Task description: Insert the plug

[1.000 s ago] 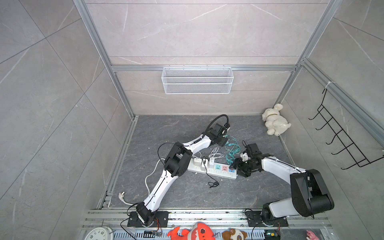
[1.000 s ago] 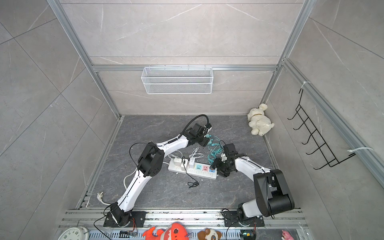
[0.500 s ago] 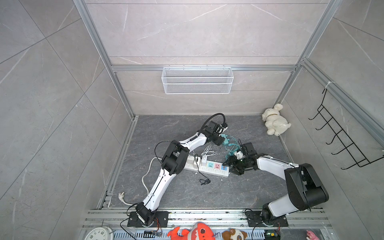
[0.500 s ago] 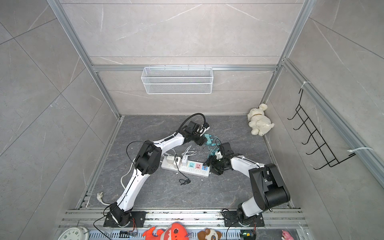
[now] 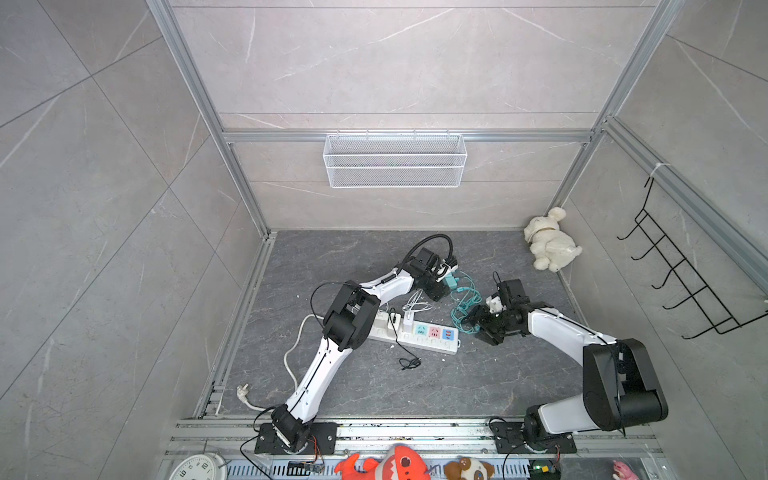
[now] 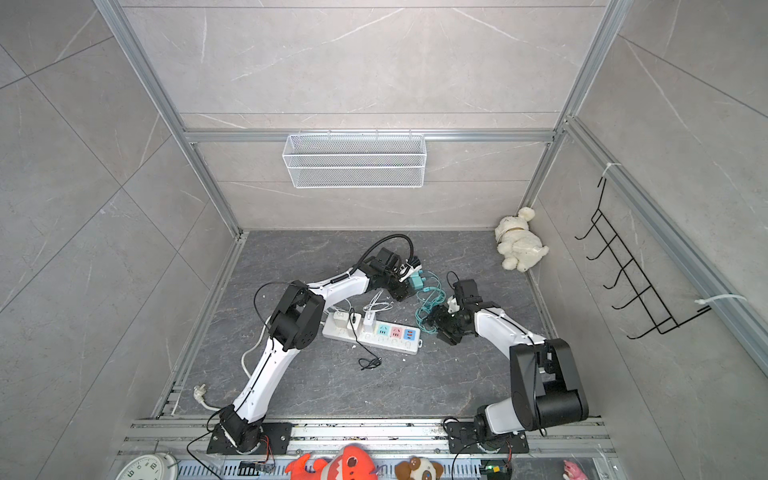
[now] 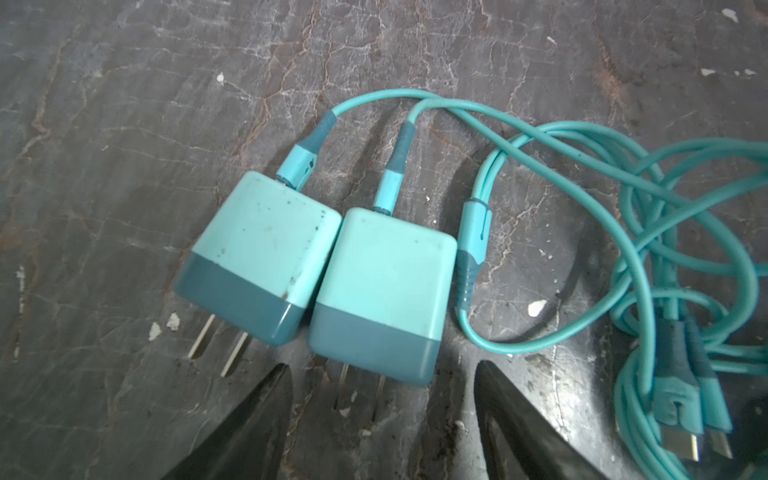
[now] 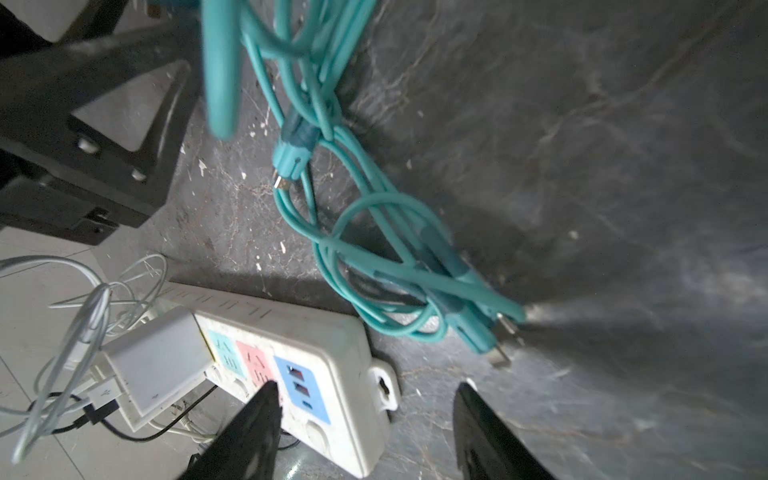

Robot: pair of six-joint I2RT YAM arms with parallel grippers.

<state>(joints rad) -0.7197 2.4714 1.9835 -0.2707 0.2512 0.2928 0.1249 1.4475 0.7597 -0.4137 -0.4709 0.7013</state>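
Note:
Two teal plugs lie side by side on the dark floor, prongs toward my left gripper (image 7: 382, 368), which is open. The nearer plug (image 7: 384, 295) sits just beyond its fingertips, the other plug (image 7: 257, 257) beside it. In both top views that gripper (image 5: 446, 272) (image 6: 409, 270) hovers over the plugs (image 5: 451, 282). Their tangled teal cables (image 8: 374, 232) run toward the white power strip (image 8: 332, 353) (image 5: 415, 336) (image 6: 374, 336). My right gripper (image 8: 365, 386) (image 5: 471, 322) is open, holding nothing, with the strip's right end near its fingers.
A white charger (image 8: 153, 361) with thin white cables sits plugged into the strip, and a black cable (image 5: 409, 361) trails in front. A white plush dog (image 5: 548, 245) lies at the back right. A wire basket (image 5: 395, 160) hangs on the back wall.
My right gripper has edged away from the strip's end and its jaws have widened a little. The left gripper stays over the teal plugs, barely moved.

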